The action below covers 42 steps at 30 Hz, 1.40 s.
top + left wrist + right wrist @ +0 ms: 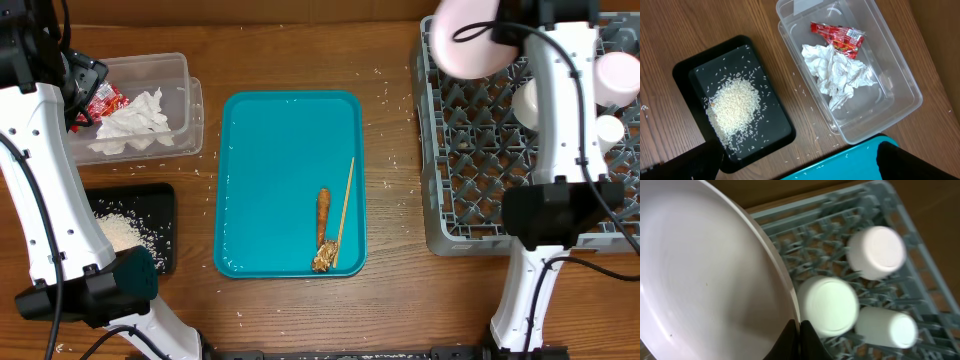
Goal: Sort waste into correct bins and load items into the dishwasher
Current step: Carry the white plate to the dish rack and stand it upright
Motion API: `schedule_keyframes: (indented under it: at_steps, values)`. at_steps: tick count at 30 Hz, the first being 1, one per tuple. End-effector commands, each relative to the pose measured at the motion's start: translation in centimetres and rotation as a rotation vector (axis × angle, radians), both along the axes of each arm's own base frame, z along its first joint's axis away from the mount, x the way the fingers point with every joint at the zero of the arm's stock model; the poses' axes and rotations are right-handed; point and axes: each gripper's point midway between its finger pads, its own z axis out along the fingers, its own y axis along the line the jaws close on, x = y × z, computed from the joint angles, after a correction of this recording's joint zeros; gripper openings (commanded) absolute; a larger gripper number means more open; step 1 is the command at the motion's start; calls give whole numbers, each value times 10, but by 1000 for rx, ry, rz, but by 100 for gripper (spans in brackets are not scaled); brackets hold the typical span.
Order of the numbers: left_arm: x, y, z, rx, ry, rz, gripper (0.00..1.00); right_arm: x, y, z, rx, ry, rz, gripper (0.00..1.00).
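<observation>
Here the right gripper (799,340) is clenched on the rim of the pale pink-white plate (705,280), holding it tilted above the grey dish rack (840,205). The left gripper (800,167) hangs spread wide near the clear tub (905,85) and the black tray (682,67) of rice (735,107).

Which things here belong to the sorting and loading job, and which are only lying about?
Job: carrot, food scrap, rice, napkin, wrapper, clear tub, black tray, plate, bowls, cup, dish rack, teal tray, thin stick.
Lying about: nothing.
</observation>
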Motion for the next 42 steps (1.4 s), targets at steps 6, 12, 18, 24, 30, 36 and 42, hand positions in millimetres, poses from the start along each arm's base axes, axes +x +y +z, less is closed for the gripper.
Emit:
schedule_keyframes:
  at_steps: [6, 12, 18, 24, 30, 36, 42]
  values:
    - [-1, -3, 4, 2, -13, 5, 100, -15, -61, 4, -112, -8, -163, 4]
    - [-1, -3, 4, 2, -13, 5, 100, -15, -68, -5, -164, 7, -191, 4]
    - [-2, -2, 4, 2, -13, 5, 100, -15, -69, -6, -176, 9, -196, 4]
    - [-2, -2, 4, 2, -13, 5, 100, -13, -62, -5, -180, 7, -182, 4]
    - [-2, -2, 4, 2, -13, 5, 100, -12, -58, -8, -181, 15, -175, 4]
    - [-1, -3, 4, 2, -13, 5, 100, -14, -54, -24, -218, 50, -184, 4]
    - [-2, -2, 4, 2, -13, 5, 100, -14, -53, -19, -326, 42, -216, 4]
